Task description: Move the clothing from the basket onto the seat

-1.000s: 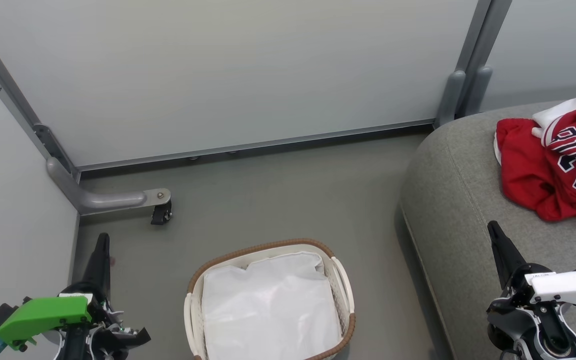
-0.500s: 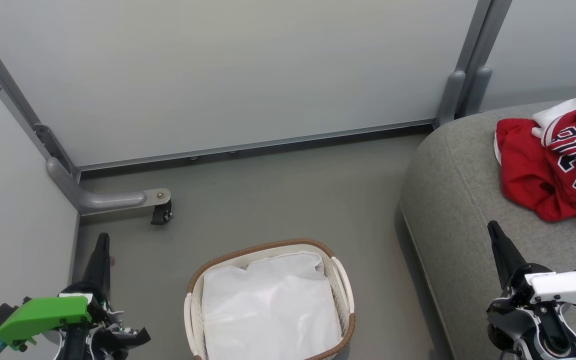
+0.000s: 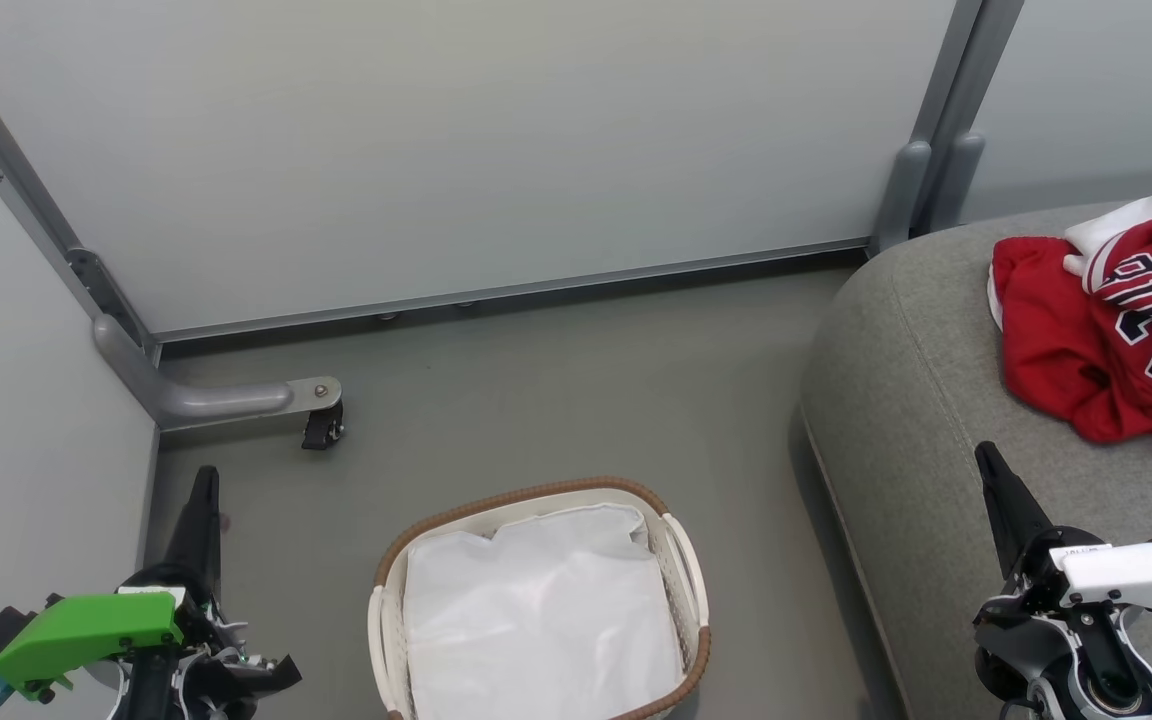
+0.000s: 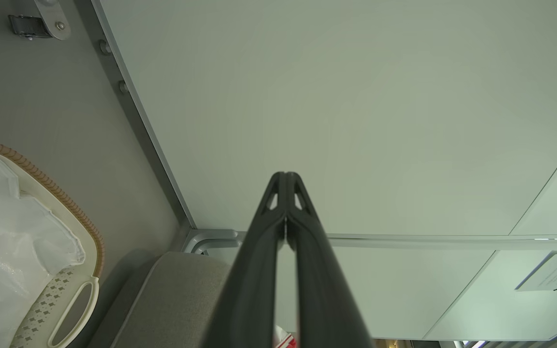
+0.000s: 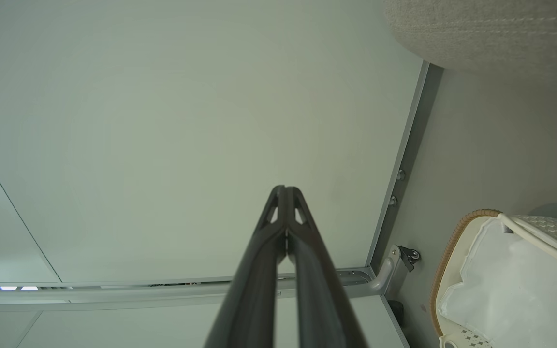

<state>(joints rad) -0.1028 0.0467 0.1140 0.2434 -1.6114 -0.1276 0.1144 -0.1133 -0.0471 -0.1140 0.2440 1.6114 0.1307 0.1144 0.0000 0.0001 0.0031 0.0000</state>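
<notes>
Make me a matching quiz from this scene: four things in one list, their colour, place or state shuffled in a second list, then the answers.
1. clothing
2. basket
3. left gripper
4. seat

A. grey, at the right
B. red, crumpled on the seat
C. shut and empty, lower left
D. on the floor, only a white liner inside

Pairs: 1-B, 2-D, 3-C, 4-A

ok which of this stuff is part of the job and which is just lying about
Job: red clothing, on the seat; basket, white liner showing inside.
Just there: partition panels, wheeled partition foot, floor.
</notes>
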